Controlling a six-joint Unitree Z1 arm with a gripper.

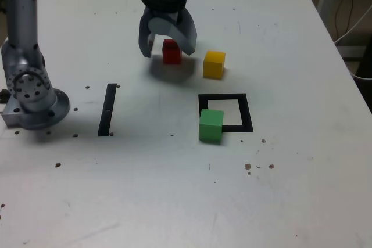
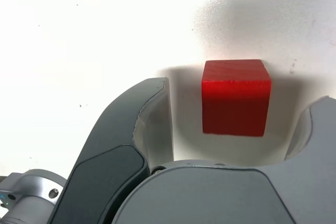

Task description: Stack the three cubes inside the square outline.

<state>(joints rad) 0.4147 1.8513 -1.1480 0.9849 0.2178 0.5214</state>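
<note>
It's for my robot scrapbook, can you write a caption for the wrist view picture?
The gripper's open jaws stand on either side of a red cube, with a gap on each side.

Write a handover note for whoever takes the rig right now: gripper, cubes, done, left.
Gripper: open, jaws either side of the red cube, with gaps on both sides; nothing held.
Yellow cube: on the table, just to the right of the red one in the exterior view.
Green cube: overlaps the lower left corner of the square outline in the exterior view, not properly inside.
Done: no cube stacked on another.
Left: grip red, get a base cube inside the outline, then stack the other two on it. I'd probably fix green's position first if it is the base.
</note>
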